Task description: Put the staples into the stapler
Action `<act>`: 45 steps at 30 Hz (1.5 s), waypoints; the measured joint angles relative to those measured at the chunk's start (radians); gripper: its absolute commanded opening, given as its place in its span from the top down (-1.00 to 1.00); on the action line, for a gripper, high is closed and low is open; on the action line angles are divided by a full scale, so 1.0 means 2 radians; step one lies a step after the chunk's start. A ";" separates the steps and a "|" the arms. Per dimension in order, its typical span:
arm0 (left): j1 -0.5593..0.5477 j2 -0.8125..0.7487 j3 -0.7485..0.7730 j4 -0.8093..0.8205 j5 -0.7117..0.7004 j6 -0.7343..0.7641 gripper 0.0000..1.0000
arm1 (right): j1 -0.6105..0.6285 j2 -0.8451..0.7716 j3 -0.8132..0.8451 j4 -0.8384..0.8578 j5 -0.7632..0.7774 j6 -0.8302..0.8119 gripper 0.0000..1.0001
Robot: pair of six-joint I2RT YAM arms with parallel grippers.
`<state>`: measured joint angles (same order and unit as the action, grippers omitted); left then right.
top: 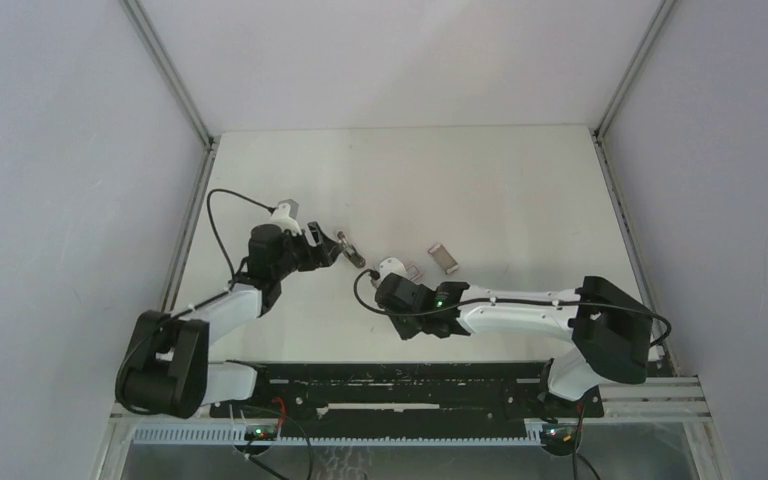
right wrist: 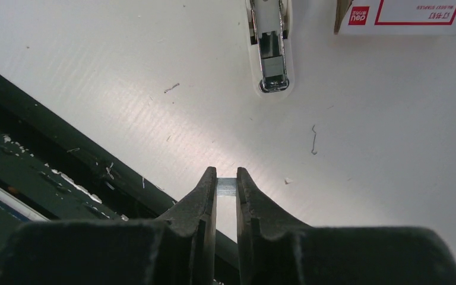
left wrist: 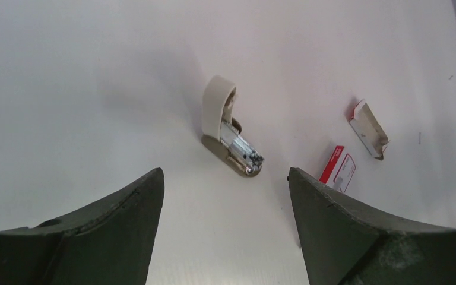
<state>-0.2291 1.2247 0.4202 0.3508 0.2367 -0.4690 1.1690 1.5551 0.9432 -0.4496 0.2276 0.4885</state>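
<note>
The left fingers (left wrist: 124, 219) stand wide apart and hold nothing above the bench (left wrist: 65, 89) — the stapler (left wrist: 228, 127) lies just ahead of them, its cream lid swung up. The right fingers (right wrist: 205, 199) are pinched on a small silvery strip of staples (right wrist: 227, 187). The red staple box (left wrist: 338, 169) lies near the stapler — its grey tray (left wrist: 368, 129) lies out, apart from it

White table (top: 520, 180), pale grey walls (top: 60, 150)
</note>
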 measured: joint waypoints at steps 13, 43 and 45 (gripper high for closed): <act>0.020 0.164 0.109 0.051 0.070 0.013 -0.32 | -0.041 -0.086 -0.081 0.043 -0.049 -0.022 0.75; -0.021 0.052 0.029 0.015 0.001 0.059 1.00 | -0.089 -0.167 -0.112 0.085 -0.120 -0.047 0.75; -0.049 0.007 0.007 0.003 -0.029 0.061 1.00 | -0.091 -0.177 -0.114 0.085 -0.123 -0.055 0.75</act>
<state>-0.3264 1.2381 0.4343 0.3565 0.1795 -0.3473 0.9878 1.2018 0.7155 -0.2798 -0.0189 0.3790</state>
